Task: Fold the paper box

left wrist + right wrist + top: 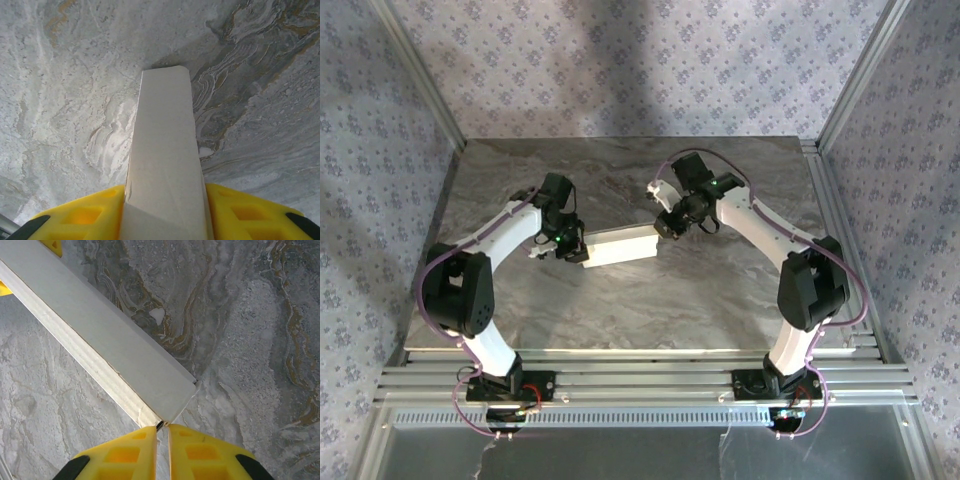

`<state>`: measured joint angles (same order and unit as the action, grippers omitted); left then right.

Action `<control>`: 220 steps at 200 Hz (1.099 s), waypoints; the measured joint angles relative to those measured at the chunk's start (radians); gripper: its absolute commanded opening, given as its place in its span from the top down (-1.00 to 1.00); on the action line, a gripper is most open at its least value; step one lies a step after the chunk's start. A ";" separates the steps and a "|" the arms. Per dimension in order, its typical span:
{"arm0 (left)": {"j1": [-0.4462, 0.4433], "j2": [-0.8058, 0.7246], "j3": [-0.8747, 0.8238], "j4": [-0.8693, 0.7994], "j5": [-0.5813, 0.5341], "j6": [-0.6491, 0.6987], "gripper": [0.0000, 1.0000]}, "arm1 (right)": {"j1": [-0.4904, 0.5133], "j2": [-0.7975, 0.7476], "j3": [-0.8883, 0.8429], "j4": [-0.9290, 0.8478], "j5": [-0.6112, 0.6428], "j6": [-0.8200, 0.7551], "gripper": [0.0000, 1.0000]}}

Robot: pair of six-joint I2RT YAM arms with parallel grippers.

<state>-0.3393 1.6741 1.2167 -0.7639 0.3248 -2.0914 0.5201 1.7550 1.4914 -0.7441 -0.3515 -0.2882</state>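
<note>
The paper box (620, 246) is a long, pale grey flat box lying across the middle of the marble table (620, 310). My left gripper (575, 250) is shut on its left end. In the left wrist view the box (165, 150) runs away from between the yellow fingers (90, 215), which press on both its sides. My right gripper (665, 228) is at the box's right end. In the right wrist view its jaws (162, 427) stand almost together with a thin slit between them. The near corner of the box (115, 345) meets their tips.
Metal frame posts (420, 80) and patterned walls (640, 60) enclose the table on the left, right and back. Bare marble lies in front of and behind the box. The arm bases (510, 385) sit on the rail at the near edge.
</note>
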 measured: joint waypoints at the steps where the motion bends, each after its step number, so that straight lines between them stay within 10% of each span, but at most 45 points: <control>1: 0.000 0.000 0.000 0.000 0.000 0.000 0.19 | 0.000 0.000 0.000 0.000 0.000 0.000 0.75; 97: 0.006 0.000 0.000 0.000 0.000 0.007 0.19 | 0.002 0.013 0.055 -0.010 0.023 0.036 0.88; 156: 0.012 0.003 0.005 -0.001 0.000 0.014 0.21 | -0.006 0.010 0.049 -0.003 0.006 0.063 0.46; 220: 0.012 0.011 0.013 -0.003 0.000 0.015 0.21 | -0.027 0.001 -0.034 0.034 -0.030 0.066 0.50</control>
<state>-0.3271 1.6848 1.2301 -0.7673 0.3252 -2.0766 0.4931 1.7561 1.4578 -0.7105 -0.3817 -0.2218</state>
